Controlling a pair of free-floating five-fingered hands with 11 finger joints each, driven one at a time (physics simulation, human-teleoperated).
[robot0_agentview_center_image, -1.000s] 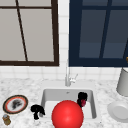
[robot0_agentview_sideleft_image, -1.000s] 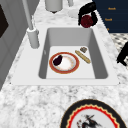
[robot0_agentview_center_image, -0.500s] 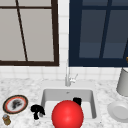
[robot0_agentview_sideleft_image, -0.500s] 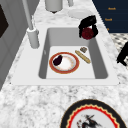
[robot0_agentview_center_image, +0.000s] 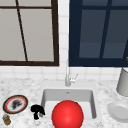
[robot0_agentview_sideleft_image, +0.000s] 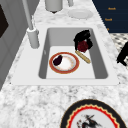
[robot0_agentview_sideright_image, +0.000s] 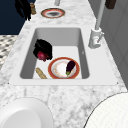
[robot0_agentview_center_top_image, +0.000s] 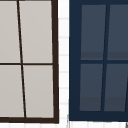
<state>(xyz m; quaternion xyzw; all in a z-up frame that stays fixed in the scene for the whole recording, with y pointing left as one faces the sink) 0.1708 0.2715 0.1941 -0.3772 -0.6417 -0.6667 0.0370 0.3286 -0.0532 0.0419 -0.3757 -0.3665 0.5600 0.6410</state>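
- In the left side view my right hand (robot0_agentview_sideleft_image: 81, 37) had dropped from the upper right of the frame, above the far bench, down into the sink (robot0_agentview_sideleft_image: 101, 63). It now sat right of centre, in the far part of the basin.
- Its fingers were clenched round the dark red round thing (robot0_agentview_sideleft_image: 82, 46), grasping it from above; the right side view showed the same grip (robot0_agentview_sideright_image: 43, 46), at centre left of that frame.
- So the red thing had gone down with the hand. It was inside the basin, just beside the upper end of the tan stick (robot0_agentview_sideleft_image: 83, 57) and near the red-rimmed plate (robot0_agentview_sideleft_image: 75, 67) carrying the aubergine (robot0_agentview_sideleft_image: 57, 60). I judged it close to the basin floor, though I couldn't tell whether it touched.
- My left hand (robot0_agentview_center_image: 37, 110) had not moved: lower left of the front view, off the sink's left edge, near the patterned plate (robot0_agentview_center_image: 15, 96) and the small jar (robot0_agentview_center_image: 6, 120). I couldn't tell how its fingers stood.
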